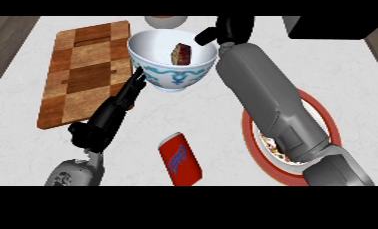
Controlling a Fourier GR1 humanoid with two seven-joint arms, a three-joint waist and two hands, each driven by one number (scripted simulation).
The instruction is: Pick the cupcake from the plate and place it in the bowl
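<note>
The cupcake (181,54) is in the bowl (174,76) now — a small brown thing lying against the inside wall, toward the upper middle of the frame. The bowl is white with blue patterns on its side, and it sits on the white bench (221,113).

The right robot hand (227,30) is at the top of the frame, just beside the bowl's right rim. Its fingers look a bit bent, but I cannot tell if they are open or closed, because the grey arm hides much of it. It does not seem to hold the cupcake.

The left robot hand (122,100) comes in from the lower left. Its fingers are straight, with the tips touching or almost touching the bowl's left side.

The plate (322,118), red at the rim, is at the lower right, mostly under the right arm. A red can (179,159) lies at the bottom middle, and a wooden cutting board (85,70) is at the left.

I think the putting-in step is about done. Next the right arm needs to go up and back — carefully, so it does not bump the bowl.
</note>
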